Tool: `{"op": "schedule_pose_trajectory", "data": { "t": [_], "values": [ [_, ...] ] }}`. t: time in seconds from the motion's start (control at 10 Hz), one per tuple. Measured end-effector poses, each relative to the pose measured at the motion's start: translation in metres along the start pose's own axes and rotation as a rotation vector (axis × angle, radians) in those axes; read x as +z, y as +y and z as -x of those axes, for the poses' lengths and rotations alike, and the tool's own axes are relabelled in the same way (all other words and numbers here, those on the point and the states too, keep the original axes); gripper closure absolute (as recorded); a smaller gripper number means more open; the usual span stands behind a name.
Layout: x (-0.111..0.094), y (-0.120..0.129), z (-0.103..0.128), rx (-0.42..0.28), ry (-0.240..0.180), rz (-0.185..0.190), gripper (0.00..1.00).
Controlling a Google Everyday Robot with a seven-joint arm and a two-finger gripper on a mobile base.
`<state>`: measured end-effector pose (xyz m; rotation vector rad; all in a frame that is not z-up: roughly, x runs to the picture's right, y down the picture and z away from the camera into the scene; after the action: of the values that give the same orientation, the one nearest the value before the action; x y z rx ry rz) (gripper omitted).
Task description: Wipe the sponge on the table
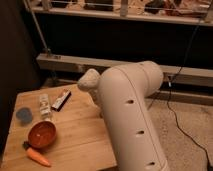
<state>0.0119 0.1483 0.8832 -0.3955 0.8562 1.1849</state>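
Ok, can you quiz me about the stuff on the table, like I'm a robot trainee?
1. True or false: the carrot lies inside the orange bowl.
2. On the table, which is nearest the carrot: A orange bowl, B blue disc, C dark bar?
3. Can you see the claw?
Key: 1 false, it lies beside the bowl. 2 A. 3 No, the claw is out of view; only the white arm shows.
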Motion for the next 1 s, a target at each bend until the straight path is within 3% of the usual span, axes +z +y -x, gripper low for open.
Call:
{"op": "schedule_pose_trajectory", "data": {
  "t": [0.2,0.7,1.0],
  "values": [
    [0.006,0.004,-0.017,-0.001,0.029,0.005,1.0],
    [0.007,-0.002,-0.054,-0.044,0.089,-0.028,1.0],
    [0.009,0.015,-0.069,-0.087,0.116,-0.032,1.0]
  ]
}}
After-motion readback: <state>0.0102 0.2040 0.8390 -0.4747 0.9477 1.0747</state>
